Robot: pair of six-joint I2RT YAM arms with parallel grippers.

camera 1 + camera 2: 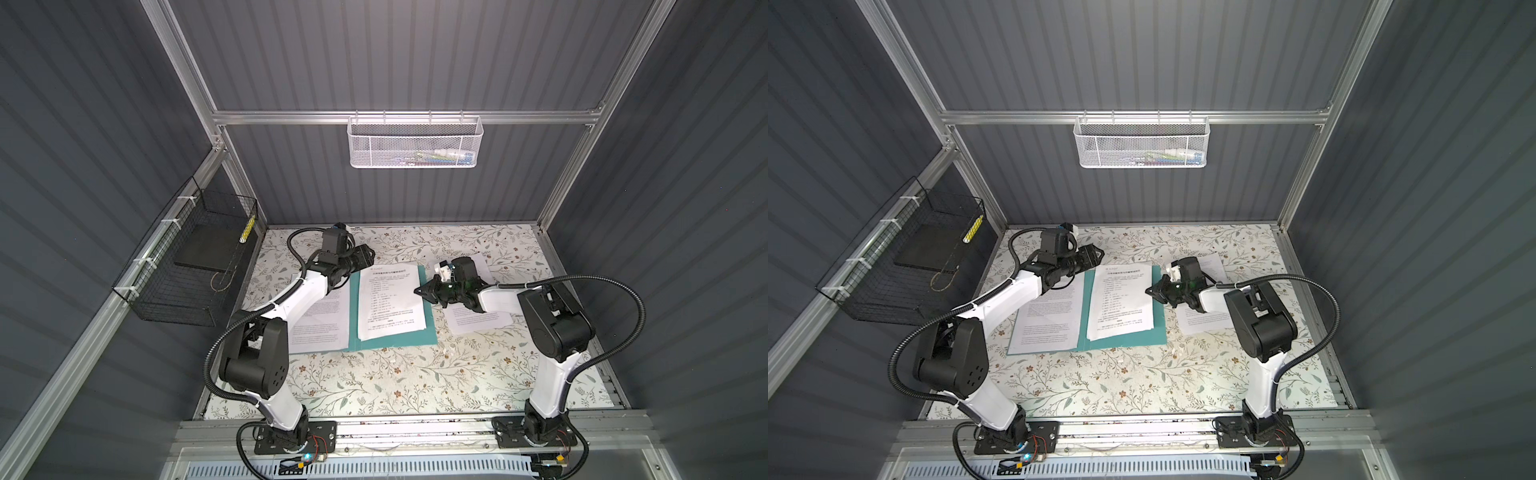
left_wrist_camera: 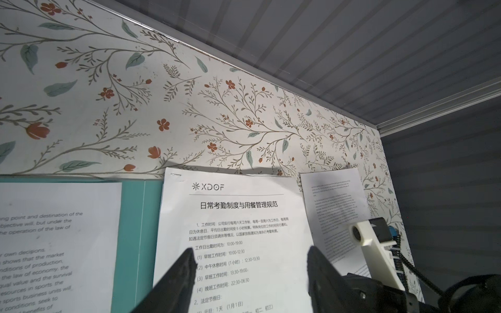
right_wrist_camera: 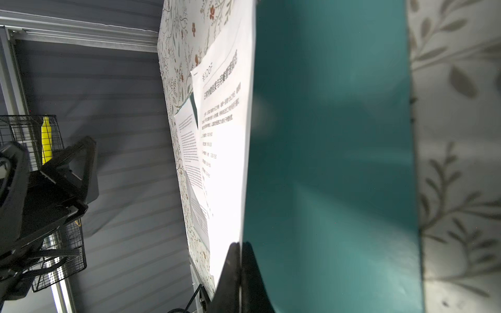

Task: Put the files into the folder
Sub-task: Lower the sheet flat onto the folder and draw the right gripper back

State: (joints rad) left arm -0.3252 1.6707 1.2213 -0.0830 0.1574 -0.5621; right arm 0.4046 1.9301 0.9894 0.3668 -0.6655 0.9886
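Lying open and flat at the centre of both top views on the flowered table (image 1: pixel 374 386), the thin teal folder (image 1: pixel 390 341) is largely covered by a printed sheet (image 1: pixel 390 303) on its right cover and a second sheet (image 1: pixel 324 328) on its left, partly hidden under the left arm (image 1: pixel 299 299), while a third sheet (image 1: pixel 478 322) is cut across by the right arm (image 1: pixel 498 299) at centre right. The left gripper (image 1: pixel 370 257) is held partly open and empty at the folder's upper edge. The right gripper (image 1: pixel 419 291) is pressed shut at the printed sheet's right edge, and whether paper is pinched there cannot be told.
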